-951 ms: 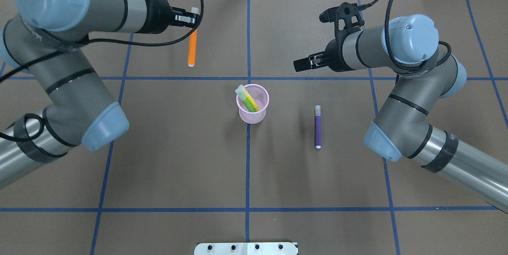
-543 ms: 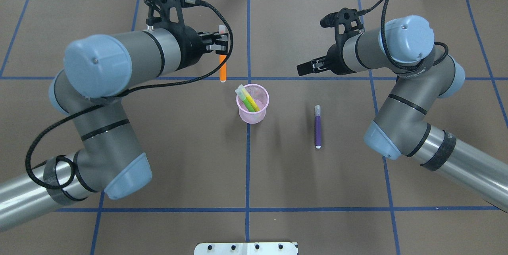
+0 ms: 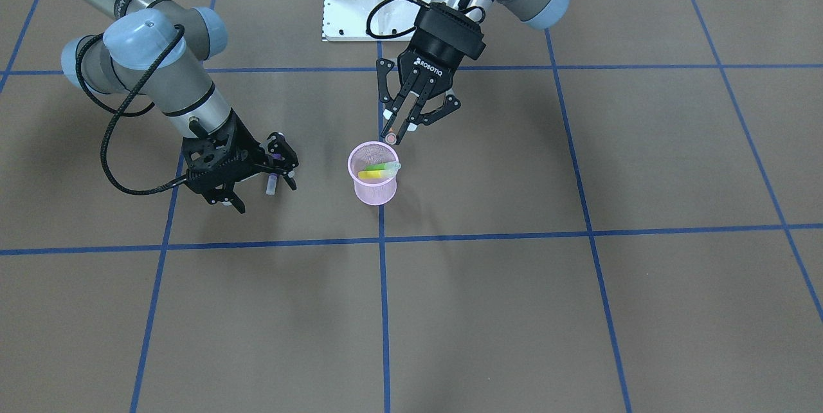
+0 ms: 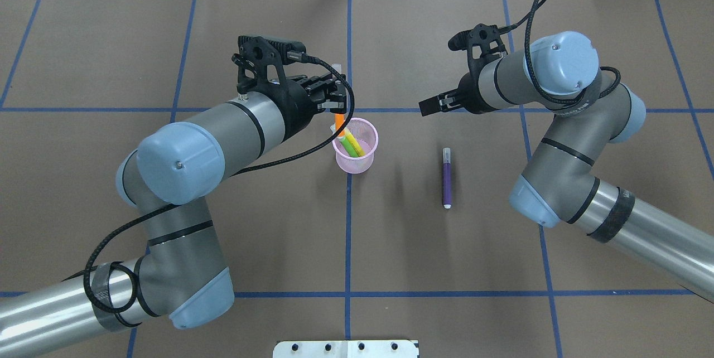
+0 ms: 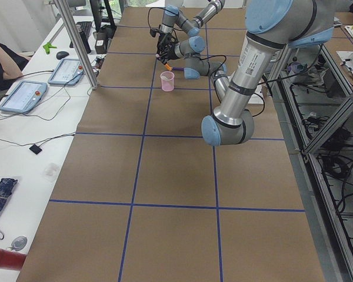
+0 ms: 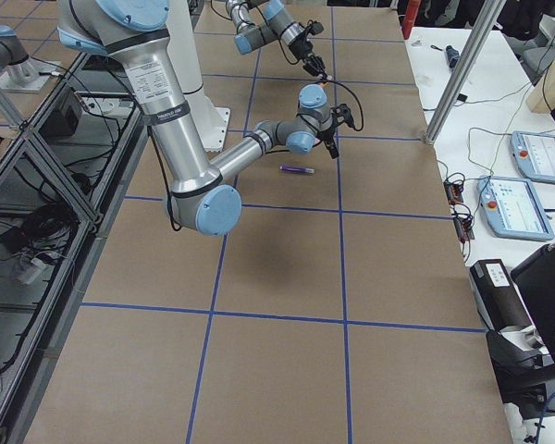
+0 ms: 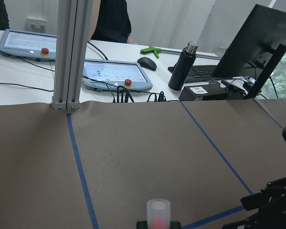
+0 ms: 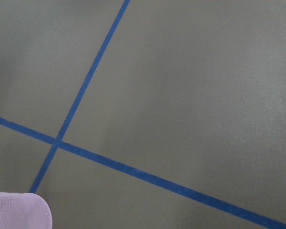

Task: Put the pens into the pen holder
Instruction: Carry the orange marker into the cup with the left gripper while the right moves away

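Pens: four in all. The green and yellow pens (image 4: 351,144) lean inside the pen holder (image 4: 357,167), with their caps against its left rim. The purple pen (image 4: 446,178) lies flat on the bench (image 4: 446,263), well apart to the holder's right. The orange pen (image 4: 339,121) hangs in the air.
Pen holder: upright near the bench's middle, on a blue tape line (image 4: 348,224).
Left fingers: the left fingers (image 3: 404,110) are clenched on the orange pen near its cap end and hold it at a clear slant above the holder's left side. I cannot tell whether its tip is already below the rim.
Right fingers: the right fingers (image 4: 432,106) hover beyond the purple pen with nothing visibly in them. They are spread.
Step in hand: putting the orange pen into the holder, as I judge it.
Doing it well: bring the pen over the open part of the mouth, to the right of the two leaning caps, so it lands neither on them nor on the rolled rim. Turn it vertical, and lower it until the tip is well inside the mesh before letting go, since a drop from height may bounce out.
Risk: the mesh cup looks light, so a sideways nudge from pen or fingers could tip it and spill the two pens inside.
Left over: the purple pen.
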`<state>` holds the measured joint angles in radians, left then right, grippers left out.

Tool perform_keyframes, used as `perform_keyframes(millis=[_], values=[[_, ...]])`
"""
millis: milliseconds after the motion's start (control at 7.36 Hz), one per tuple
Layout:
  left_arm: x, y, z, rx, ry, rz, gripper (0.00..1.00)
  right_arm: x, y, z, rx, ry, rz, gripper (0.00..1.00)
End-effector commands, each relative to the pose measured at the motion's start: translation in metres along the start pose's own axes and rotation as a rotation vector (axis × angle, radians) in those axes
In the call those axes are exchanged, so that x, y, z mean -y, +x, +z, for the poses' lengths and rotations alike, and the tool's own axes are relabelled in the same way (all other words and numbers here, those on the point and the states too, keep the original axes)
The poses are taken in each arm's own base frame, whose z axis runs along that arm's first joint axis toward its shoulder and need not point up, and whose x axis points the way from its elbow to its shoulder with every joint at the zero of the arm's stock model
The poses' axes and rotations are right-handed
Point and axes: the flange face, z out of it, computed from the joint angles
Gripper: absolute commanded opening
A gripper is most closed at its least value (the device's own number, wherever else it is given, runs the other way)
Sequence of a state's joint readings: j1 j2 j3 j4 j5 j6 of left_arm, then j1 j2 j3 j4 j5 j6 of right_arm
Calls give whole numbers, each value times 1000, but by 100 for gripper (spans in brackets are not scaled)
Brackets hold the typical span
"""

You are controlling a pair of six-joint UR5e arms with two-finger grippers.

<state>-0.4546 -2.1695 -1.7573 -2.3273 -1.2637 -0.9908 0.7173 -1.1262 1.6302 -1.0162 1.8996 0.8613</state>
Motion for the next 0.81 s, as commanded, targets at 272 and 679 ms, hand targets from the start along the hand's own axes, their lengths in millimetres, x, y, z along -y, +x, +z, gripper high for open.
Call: perform_keyframes(millis=[272,679], values=[[-19,1,17,-28,26,-32,0,-15,9,21,-129,-310,143,99],[-22,13,41,-16,16,-45,0,-19,8,23,-129,-358,201,99]])
